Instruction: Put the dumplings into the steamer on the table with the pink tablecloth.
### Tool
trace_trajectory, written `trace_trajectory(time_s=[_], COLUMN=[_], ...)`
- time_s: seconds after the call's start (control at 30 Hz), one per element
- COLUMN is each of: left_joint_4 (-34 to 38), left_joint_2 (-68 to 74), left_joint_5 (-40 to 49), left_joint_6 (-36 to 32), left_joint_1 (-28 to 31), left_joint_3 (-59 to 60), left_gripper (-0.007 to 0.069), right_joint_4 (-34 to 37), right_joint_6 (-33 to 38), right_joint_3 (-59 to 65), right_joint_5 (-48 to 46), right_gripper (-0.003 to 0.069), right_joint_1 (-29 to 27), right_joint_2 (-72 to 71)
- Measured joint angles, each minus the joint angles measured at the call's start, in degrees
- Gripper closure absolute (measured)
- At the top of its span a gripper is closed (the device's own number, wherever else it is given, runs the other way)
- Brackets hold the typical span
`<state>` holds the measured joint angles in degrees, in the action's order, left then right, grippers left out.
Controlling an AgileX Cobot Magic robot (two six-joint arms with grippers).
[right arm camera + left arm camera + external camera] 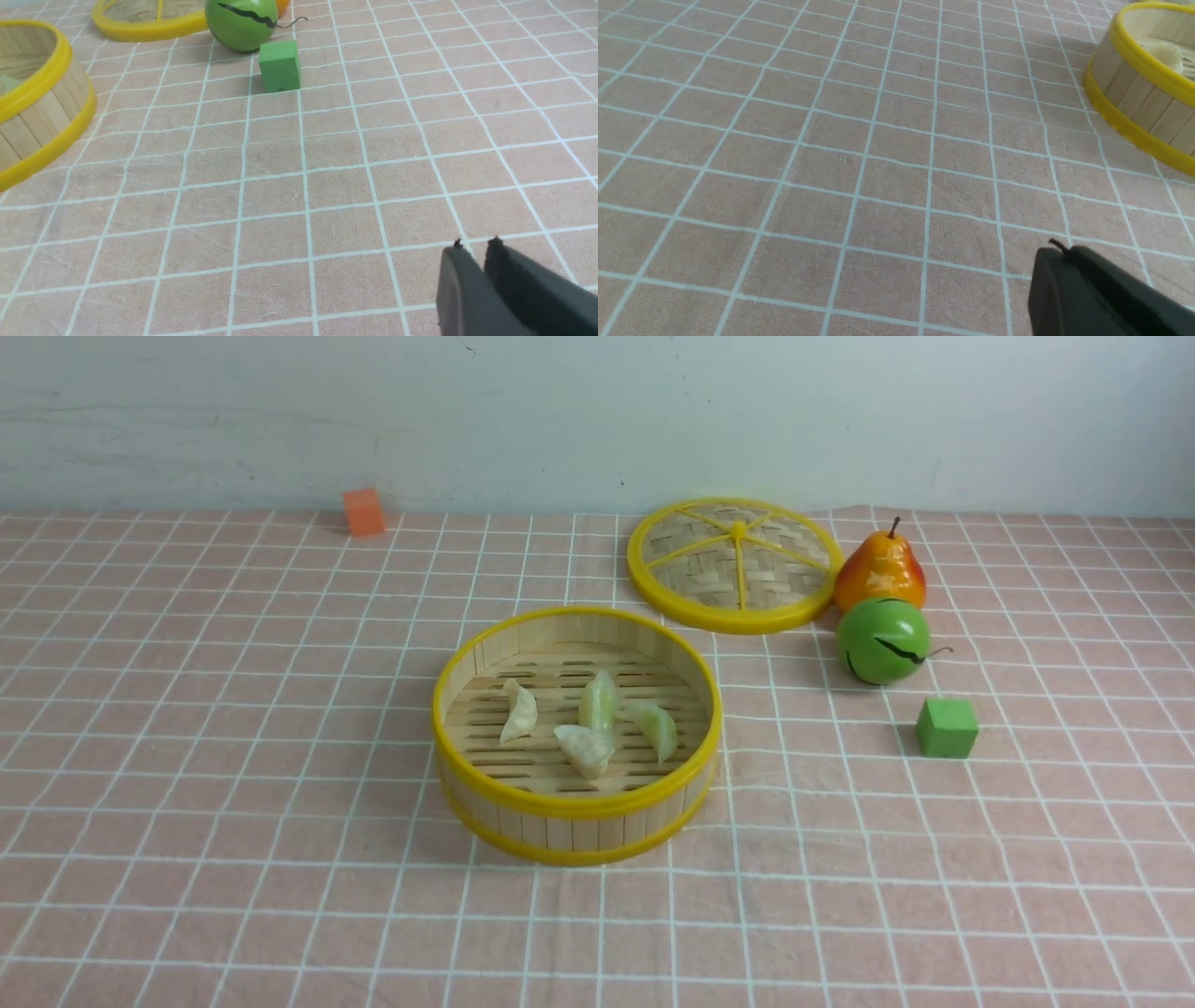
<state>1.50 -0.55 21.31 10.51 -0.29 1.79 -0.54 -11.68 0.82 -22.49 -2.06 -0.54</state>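
Observation:
The steamer stands mid-table on the pink tablecloth. Several pale cream and light green dumplings lie on its slatted floor. Neither arm shows in the front view. In the left wrist view my left gripper hangs shut and empty over bare cloth, with the steamer and one dumpling off to one side. In the right wrist view my right gripper stands open by a narrow gap with nothing in it, away from the steamer.
The woven yellow-rimmed lid lies behind the steamer to the right. Beside it are a toy pear, a round green fruit and a green cube. An orange cube sits by the back wall at the left.

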Motion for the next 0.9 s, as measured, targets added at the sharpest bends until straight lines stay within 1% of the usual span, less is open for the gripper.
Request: trace_trajectory(time_s=[0.9], left_joint_4=[0.0], left_joint_2=[0.0], left_joint_5=[0.0], left_joint_6=[0.0], left_joint_1=[0.0], left_joint_3=[0.0], left_gripper=[0.0629], right_joint_4=[-0.04], right_joint_6=[0.0], right_joint_3=[0.0], right_joint_5=[0.0], right_gripper=[0.0543], right_joint_1=[0.0], right_joint_2=[0.0])
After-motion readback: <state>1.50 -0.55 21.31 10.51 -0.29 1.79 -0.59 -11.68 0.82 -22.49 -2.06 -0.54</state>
